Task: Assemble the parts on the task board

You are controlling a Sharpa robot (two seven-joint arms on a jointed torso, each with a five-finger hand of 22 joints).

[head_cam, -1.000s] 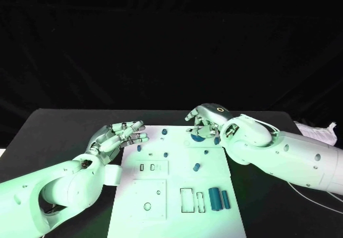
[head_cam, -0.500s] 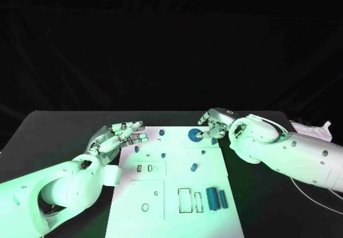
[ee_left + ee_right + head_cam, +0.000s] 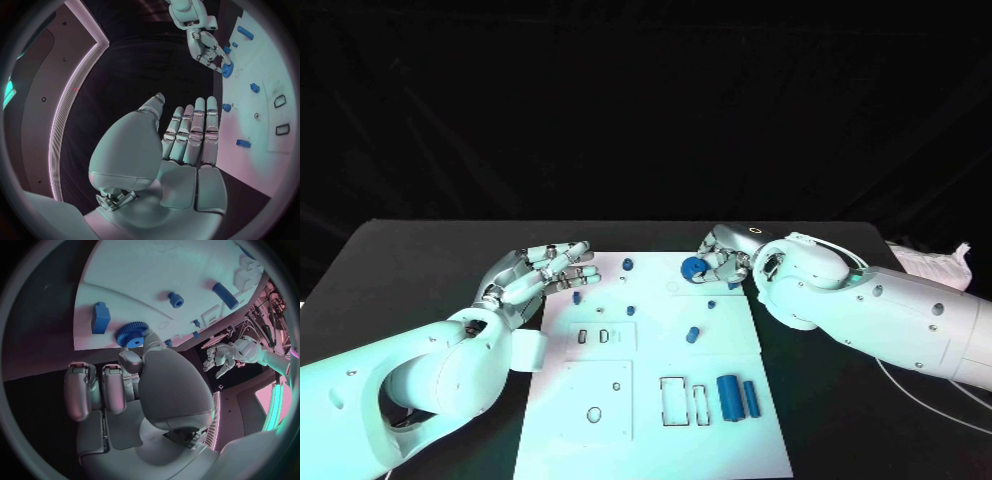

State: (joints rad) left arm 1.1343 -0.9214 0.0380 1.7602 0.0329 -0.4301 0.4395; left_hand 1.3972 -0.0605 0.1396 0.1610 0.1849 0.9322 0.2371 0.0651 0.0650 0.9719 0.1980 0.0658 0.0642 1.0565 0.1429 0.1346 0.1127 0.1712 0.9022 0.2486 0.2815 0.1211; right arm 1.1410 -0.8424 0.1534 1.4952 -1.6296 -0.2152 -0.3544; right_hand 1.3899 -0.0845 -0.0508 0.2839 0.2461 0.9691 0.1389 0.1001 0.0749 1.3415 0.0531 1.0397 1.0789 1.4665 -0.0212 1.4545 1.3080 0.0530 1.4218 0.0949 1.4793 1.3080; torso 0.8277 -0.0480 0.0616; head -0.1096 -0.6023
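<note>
The task board (image 3: 661, 370) is the biggest thing in front of me, a white flat plate. It looks stiff and heavy enough to stay in place when I press on it, so I take it as my landmark.

My left hand (image 3: 535, 276) hovers just over the left edge of the board, near its far corner. Its fingers are stretched out and a little apart, and they hold nothing.

My right hand (image 3: 723, 258) is at the far right part of the board. Its fingers are curled down around the blue gear (image 3: 694, 268), a round toothed wheel lying flat on the board. I think my fingertips touch its rim, but the wrist view does not show clearly if I really pinch it, so I cannot tell.

The gear seems to be hard plastic, light and stiff, and not fragile. The teeth give good grip, so I would take it by the rim from two opposite sides.

Two blue bars (image 3: 737, 398) lie at the near right corner of the board. They are smooth and perhaps slippery; I would hold them across the long sides.
</note>
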